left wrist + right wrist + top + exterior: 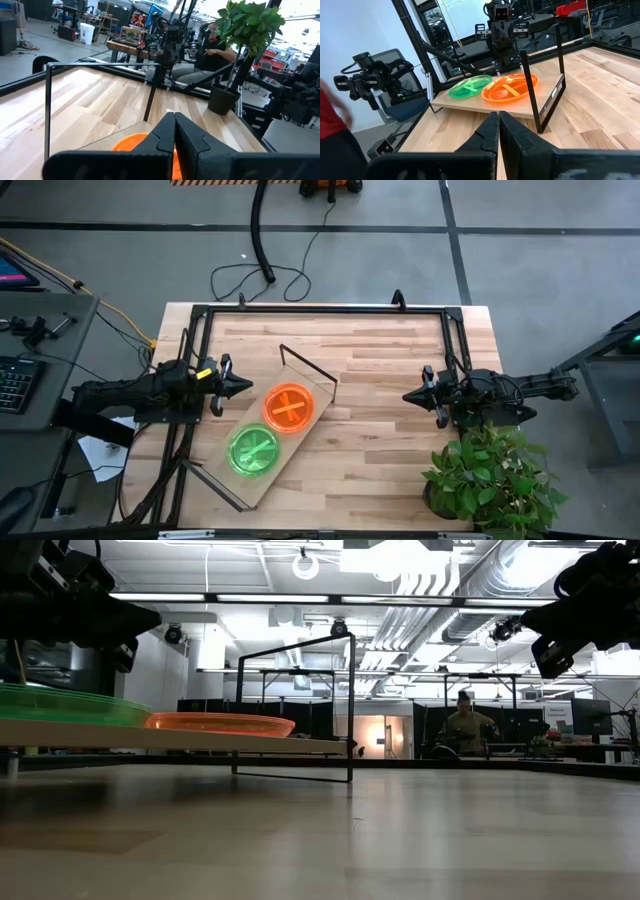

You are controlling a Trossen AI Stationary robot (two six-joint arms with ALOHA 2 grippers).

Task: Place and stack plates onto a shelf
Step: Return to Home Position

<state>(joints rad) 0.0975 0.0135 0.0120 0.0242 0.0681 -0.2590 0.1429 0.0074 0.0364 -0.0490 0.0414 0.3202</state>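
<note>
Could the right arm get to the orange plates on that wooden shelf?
Probably yes. The right gripper faces the round translucent orange plates across the table; only the light-wood shelf's thin black wire frame stands between, passable from above.

The shelf (318, 402), a long light-wood board with thin black wire frames at both ends, lay diagonally on the surface, left of its middle. Flat on it, side by side with rims nearly touching, rested a pile of neon orange plates (288, 408) and a pile of neon green plates (253, 450). Crossed stripes showed inside each.
</note>
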